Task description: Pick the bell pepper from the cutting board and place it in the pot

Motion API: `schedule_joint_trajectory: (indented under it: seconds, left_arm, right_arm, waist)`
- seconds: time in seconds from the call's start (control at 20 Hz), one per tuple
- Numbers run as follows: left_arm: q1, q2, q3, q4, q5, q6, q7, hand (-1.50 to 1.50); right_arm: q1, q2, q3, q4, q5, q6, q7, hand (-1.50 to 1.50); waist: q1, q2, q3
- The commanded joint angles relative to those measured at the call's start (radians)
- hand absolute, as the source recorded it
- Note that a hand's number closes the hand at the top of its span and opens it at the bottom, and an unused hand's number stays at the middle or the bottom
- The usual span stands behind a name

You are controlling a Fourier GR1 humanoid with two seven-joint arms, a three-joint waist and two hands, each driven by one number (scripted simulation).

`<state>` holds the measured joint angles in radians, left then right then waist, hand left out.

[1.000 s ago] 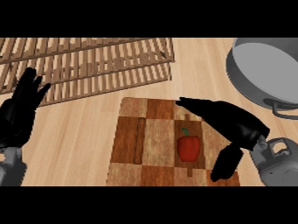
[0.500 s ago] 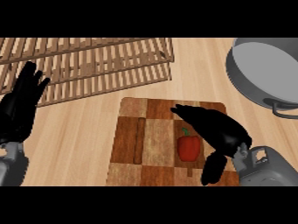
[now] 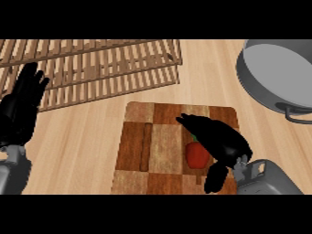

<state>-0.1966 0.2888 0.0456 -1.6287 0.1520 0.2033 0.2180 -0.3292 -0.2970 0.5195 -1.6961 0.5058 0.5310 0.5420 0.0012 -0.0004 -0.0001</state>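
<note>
A red bell pepper with a green stem lies on the checkered wooden cutting board, toward its right side. My right hand hovers right over the pepper, fingers relaxed and pointing up-left, thumb hanging down near the board's front edge; it covers part of the pepper and is not curled round it. The grey pot stands at the upper right, its handle toward the board. My left hand rests open at the left edge, fingers up.
A wooden slatted rack lies across the back left of the counter, close to the board's far left corner. Bare wooden counter lies between the board and the pot.
My right hand has moved left and down over the board, coming over the pepper. The left hand has drifted slightly up. The pepper has not moved.
</note>
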Motion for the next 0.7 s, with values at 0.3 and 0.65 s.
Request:
schedule_joint_trajectory:
  seconds: [0.3,0.65]
  left_arm:
    - [-0.066,-0.051,0.007,0.03,-0.053,0.004,0.026,0.0]
    - [-0.013,-0.037,0.052,-0.01,-0.023,-0.044,0.016,0.0]
  right_arm:
    - [-0.002,0.055,-0.069,0.179,0.152,-0.014,-0.139,-1.5]
    - [-0.017,0.016,-0.011,0.236,0.246,-0.039,-0.357,1.5]
  waist:
    - [-0.002,0.001,0.0]
    - [0.003,0.001,0.0]
